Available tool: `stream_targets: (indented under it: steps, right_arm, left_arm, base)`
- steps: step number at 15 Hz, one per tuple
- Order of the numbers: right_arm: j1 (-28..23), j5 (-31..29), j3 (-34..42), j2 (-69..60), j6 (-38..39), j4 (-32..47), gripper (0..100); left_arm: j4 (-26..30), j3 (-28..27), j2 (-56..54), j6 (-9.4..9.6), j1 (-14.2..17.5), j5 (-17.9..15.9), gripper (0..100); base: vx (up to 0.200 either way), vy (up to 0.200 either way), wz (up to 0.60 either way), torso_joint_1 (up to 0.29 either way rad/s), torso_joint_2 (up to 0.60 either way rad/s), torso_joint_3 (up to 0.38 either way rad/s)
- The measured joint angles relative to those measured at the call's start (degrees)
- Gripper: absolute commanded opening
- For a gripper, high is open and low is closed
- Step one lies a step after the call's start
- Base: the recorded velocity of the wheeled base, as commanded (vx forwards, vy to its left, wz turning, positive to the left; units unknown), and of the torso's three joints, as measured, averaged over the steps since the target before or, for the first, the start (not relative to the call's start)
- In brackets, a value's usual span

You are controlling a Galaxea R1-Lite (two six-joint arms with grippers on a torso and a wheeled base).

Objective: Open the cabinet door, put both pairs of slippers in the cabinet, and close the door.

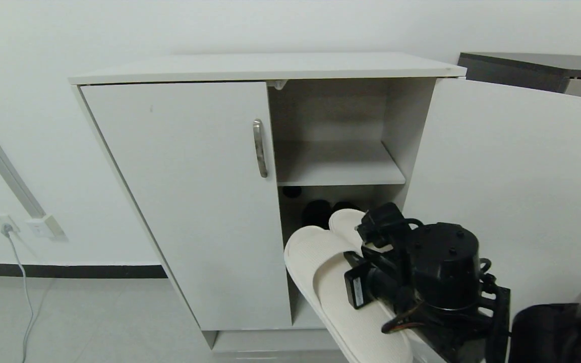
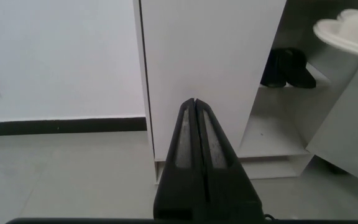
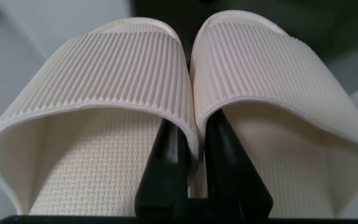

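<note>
Wall socket [image 1: 4, 222] with trailing cable, far left, low on the wall; well apart from the work. Left gripper [image 2: 194, 104]: fingers pressed flat together on nothing; hovers low over the floor [image 2: 61, 174], facing the foot of the cabinet [image 1: 265, 65]; judged parked aside to leave the opening free. Left door [image 1: 179, 201]: shut, upright bar handle [image 1: 259, 147] at its inner edge; probably no need to open it, given the room in the other half. Right compartment [image 1: 331, 116]: open, upper shelf [image 1: 338, 169] bare. Black slippers [image 1: 317, 212]: one pair, on the level under that shelf, set toward the back; counts as the first pair stowed. White slippers [image 1: 321, 267]: second pair, side by side, toes raised toward the opening, carried in the air just before the compartment; not yet inside. Right gripper [image 3: 191, 149]: fingers enter from the heel end and pinch the two inner strap edges together, apparently to lift both slippers as one. Right door [image 1: 512, 191]: swung wide to the right, out of the arm's way; closing not yet done. Dark unit [image 1: 537, 68]: behind the open door, near the cabinet's right end; no part in the task.
</note>
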Motion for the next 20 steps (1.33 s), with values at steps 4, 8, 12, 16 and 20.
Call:
stream_targets:
  steps: [4, 8, 12, 16, 20]
  right_arm:
    - [1.2, -10.6, -13.7, 4.9, 1.2, 10.9, 0]
    - [2.6, -16.0, -26.2, 3.9, 6.1, 29.7, 0]
    - [2.4, -20.5, -37.5, 4.4, 9.2, 37.1, 0]
    - [1.7, -20.9, -39.4, 5.7, 9.1, 37.3, 0]
    - [1.6, -21.0, -38.1, 6.1, 9.4, 37.0, 0]
  left_arm:
    - [0.0, 0.0, 0.0, 0.02, 0.0, 0.0, 0]
    - [0.0, 0.0, 0.0, 0.05, 0.0, 0.0, 0]
    - [0.0, 0.0, 0.0, 0.02, 0.0, 0.0, 0]
    - [0.0, 0.0, 0.0, 0.05, 0.0, 0.0, 0]
    - [0.0, 0.0, 0.0, 0.05, 0.0, 0.0, 0]
  base:
    - [0.000, 0.000, 0.00, 0.000, 0.00, 0.000]
    - [0.000, 0.000, 0.00, 0.000, 0.00, 0.000]
    - [0.000, 0.000, 0.00, 0.000, 0.00, 0.000]
    - [0.000, 0.000, 0.00, 0.000, 0.00, 0.000]
    - [0.000, 0.000, 0.00, 0.000, 0.00, 0.000]
